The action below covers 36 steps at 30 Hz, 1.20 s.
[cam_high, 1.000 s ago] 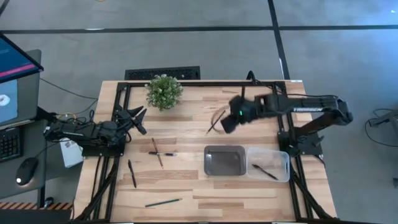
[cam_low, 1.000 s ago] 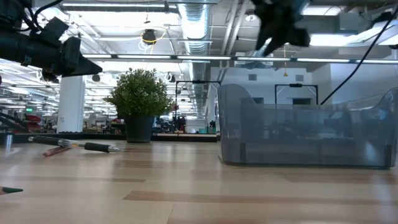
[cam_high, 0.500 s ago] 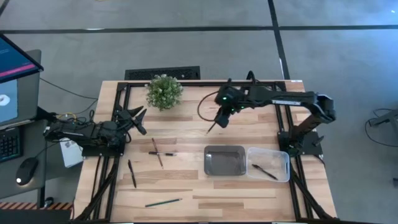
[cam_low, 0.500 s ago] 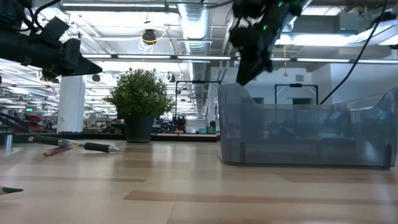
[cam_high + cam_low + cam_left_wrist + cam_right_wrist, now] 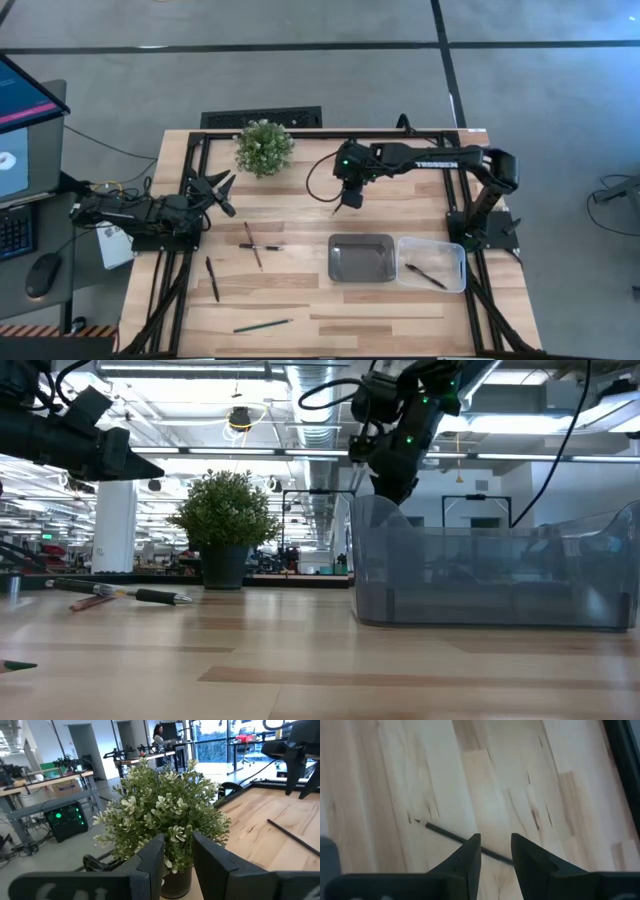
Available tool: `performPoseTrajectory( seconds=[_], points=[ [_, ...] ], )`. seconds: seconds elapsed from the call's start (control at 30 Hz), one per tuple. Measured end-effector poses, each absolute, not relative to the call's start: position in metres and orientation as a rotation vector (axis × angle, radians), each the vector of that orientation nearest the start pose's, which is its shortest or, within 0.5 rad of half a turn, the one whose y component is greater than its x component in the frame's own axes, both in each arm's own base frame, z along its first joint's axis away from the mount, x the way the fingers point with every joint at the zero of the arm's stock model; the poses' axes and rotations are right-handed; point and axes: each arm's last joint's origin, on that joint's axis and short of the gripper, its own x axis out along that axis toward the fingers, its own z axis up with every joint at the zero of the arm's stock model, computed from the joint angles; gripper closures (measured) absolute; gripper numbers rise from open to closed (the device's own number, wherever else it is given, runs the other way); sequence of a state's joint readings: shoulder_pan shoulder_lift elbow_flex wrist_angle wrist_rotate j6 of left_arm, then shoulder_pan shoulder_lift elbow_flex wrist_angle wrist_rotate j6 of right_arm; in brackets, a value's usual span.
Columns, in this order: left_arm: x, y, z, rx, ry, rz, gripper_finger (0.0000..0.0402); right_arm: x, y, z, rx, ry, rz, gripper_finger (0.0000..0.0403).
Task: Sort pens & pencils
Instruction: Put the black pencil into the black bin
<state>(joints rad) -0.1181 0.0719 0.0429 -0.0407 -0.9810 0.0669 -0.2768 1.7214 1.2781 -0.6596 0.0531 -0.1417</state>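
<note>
My right gripper (image 5: 349, 197) (image 5: 495, 839) is open and points down over a thin dark pencil (image 5: 444, 834) (image 5: 337, 210) that lies flat on the wood behind the grey plastic tray (image 5: 360, 258). Its fingers stand above the pencil and do not touch it. In the low view the gripper (image 5: 392, 478) is well above the table. A black pen (image 5: 425, 275) lies in the clear bin (image 5: 452, 252). A brownish pencil (image 5: 252, 247) crosses a pen (image 5: 268, 247). Another pen (image 5: 212, 279) and a greenish pencil (image 5: 262, 325) lie nearer. My left gripper (image 5: 222, 188) (image 5: 176, 851) waits open at the left side.
A potted plant (image 5: 264, 147) stands at the far edge, close in front of my left gripper. The tray and the bin sit side by side at the right. Black frame rails (image 5: 200, 150) run along the table's sides. Bare wood lies between the tray and the left-hand pens.
My right gripper has come down toward the pencil behind the tray and shifted a little toward the table's left, with the arm stretching out over the far side. Nothing on the table has moved.
</note>
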Motion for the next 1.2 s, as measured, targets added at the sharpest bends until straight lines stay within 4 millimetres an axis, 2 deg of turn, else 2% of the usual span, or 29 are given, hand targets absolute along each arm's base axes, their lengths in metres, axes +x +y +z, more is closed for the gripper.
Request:
performPoseTrajectory(
  seconds=[0.17, 0.4, 0.5, 0.7, 0.9, 1.03, 1.2],
  points=[
    [0.089, 0.014, 0.17, 0.101, 0.09, 0.861, 0.031, 0.335, -0.097, 0.23, -0.029, 1.12, -0.201, 0.0248],
    [0.089, 0.014, 0.17, 0.148, 0.112, 0.859, 0.031, 0.335, -0.097, 0.229, -0.048, 1.124, -0.188, 0.017],
    [0.089, 0.014, 0.17, 0.171, 0.123, 0.858, 0.031, 0.335, -0.096, 0.229, -0.047, 1.125, -0.187, 0.0153],
    [0.089, 0.014, 0.17, 0.202, 0.137, 0.856, 0.031, 0.335, -0.092, 0.229, -0.114, 1.147, -0.134, 0.0148],
    [0.089, 0.014, 0.17, 0.22, 0.145, 0.855, 0.031, 0.345, -0.095, 0.234, -0.055, 1.013, -0.203, 0.0148],
    [0.089, 0.014, 0.17, 0.223, 0.146, 0.856, 0.031, 0.339, -0.099, 0.231, -0.176, 1.084, -0.126, 0.0148],
    [0.089, 0.014, 0.169, 0.224, 0.147, 0.856, 0.031, 0.332, -0.114, 0.223, -0.145, 1.155, -0.143, 0.0148]
  ],
)
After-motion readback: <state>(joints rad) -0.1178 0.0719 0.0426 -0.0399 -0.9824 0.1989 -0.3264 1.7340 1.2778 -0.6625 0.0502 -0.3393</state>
